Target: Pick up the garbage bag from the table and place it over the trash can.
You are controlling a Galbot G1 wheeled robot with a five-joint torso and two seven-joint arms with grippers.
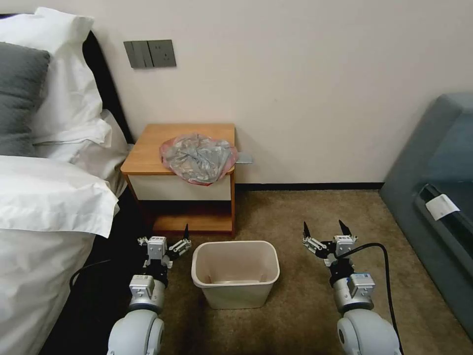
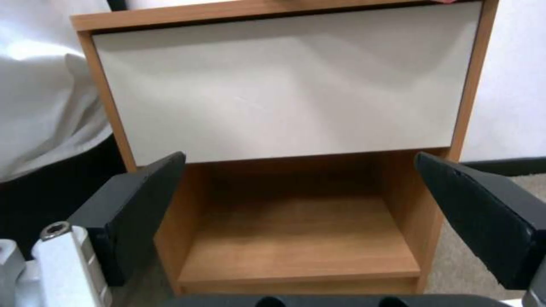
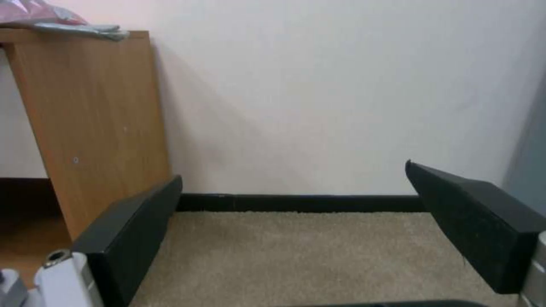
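The garbage bag [image 1: 197,158], crinkled grey plastic with a pinkish rim, lies bunched on the right part of the table [image 1: 148,148] and hangs slightly over its front edge. On the carpet in front of the table stands the beige trash can [image 1: 235,244], with nothing in it. My left gripper [image 1: 165,236] hovers open just left of the can and faces the table's white drawer front [image 2: 284,85]; its own view shows it [image 2: 300,157] holding nothing. Right of the can, my right gripper [image 1: 323,228] is open and holds nothing. Its own view shows it [image 3: 292,171] beside the table's side [image 3: 97,119], with a bit of the bag [image 3: 40,13] on top.
A bed [image 1: 44,197] with white linen and pillows stands close on the left of the table. A grey upholstered seat [image 1: 433,187] fills the right side. The wall [image 1: 295,98] runs behind the table. Open carpet [image 1: 295,217] lies between can and wall. A black cable [image 1: 384,266] loops off my right arm.
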